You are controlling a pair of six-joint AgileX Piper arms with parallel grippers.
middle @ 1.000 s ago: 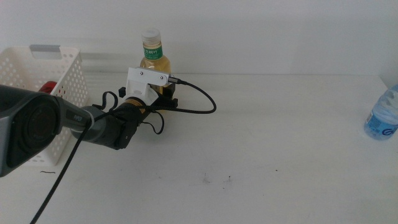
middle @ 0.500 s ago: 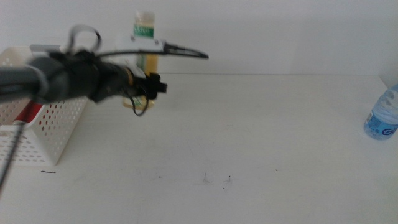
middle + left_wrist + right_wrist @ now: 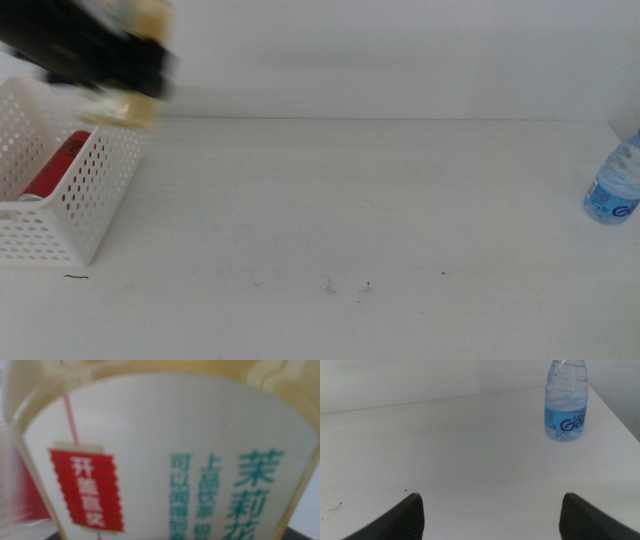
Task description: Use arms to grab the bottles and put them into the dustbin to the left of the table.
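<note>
My left tool (image 3: 120,60) is a dark motion-blurred mass up above the dustbin's (image 3: 85,215) far corner, clear of the tabletop (image 3: 350,200), and it carries the yellow drink bottle (image 3: 165,455), which shows in the middle view only as a yellowish smear just over the dustbin's rim. Pose is hard to read through the blur. In my left wrist view the bottle's white label with green characters and a red tag fills nearly everything, so the tool is clamped on the bottle, with yellow liquid around the label edges and something red and blurry past the bottle's side. The red can (image 3: 58,165) lies tilted inside the dustbin, partly hidden by the perforated wall. My right tool (image 3: 490,510) waits low over the tabletop, well away from the dustbin, jaws spread wide with nothing between them; it does not show in the middle view. The water bottle (image 3: 615,185) stands upright at the tabletop's edge farthest from the dustbin, cut off by the frame in the middle view; my right wrist view shows its body and blue label better, cap cropped. A few dark specks (image 3: 348,288) lie on the tabletop between dustbin and water bottle, nothing else between them.
</note>
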